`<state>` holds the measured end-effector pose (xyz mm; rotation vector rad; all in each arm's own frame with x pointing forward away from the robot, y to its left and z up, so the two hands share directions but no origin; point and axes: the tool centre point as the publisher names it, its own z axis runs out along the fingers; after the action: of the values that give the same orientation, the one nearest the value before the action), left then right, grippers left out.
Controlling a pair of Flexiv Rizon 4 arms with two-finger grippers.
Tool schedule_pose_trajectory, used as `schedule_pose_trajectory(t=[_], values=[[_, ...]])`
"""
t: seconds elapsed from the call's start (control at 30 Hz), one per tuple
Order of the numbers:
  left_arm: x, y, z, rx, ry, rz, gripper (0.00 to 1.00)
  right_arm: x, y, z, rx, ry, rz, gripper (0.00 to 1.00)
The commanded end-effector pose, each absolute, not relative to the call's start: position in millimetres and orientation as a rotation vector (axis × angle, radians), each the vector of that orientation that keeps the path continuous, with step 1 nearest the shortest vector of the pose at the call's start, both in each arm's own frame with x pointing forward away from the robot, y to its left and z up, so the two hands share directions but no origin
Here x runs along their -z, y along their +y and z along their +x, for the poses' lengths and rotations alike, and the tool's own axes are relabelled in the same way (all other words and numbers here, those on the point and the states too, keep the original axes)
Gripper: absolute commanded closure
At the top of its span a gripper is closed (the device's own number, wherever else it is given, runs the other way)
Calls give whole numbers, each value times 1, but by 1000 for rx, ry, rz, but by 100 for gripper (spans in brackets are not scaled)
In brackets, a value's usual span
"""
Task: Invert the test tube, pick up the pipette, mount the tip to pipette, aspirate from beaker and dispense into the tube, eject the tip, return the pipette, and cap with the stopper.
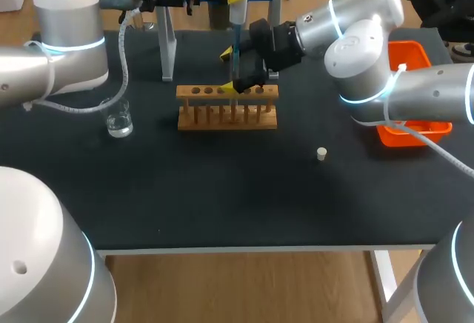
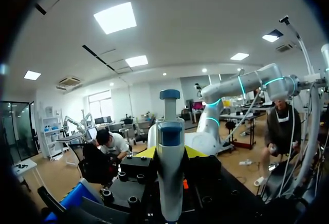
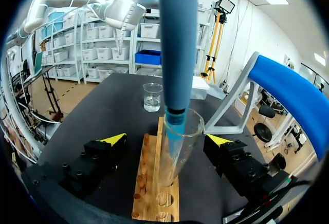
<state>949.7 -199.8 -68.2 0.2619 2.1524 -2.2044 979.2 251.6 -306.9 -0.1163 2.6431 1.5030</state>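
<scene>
Between the left tool's [image 2: 170, 153] clamped fingers stands the pipette [image 2: 170, 183], its tip [image 3: 174, 136] lowered into the test tube [image 3: 193, 136] in the rack [image 3: 148, 183]. The right tool [image 3: 167, 139] gapes wide around the tube, touching nothing. To dispense well, I judge: press slowly and keep the pipette upright.

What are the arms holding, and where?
The left gripper clamps the pipette by its upper body, below the plunger. The right gripper holds nothing; its open fingers flank the test tube.

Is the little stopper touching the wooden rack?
Apart. The head view shows the stopper alone on the table, with bare dark surface between it and the rack.
</scene>
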Motion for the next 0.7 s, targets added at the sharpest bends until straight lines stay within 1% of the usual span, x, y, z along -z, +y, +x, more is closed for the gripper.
schedule_pose_trajectory(t=[0.03,0.7], values=[[69,-200,953,2210,2155,268,100,306,250,979,-1503,2646,-119,0],[70,-196,962,2242,2154,225,100,306,250,979,-1503,2646,-119,0]])
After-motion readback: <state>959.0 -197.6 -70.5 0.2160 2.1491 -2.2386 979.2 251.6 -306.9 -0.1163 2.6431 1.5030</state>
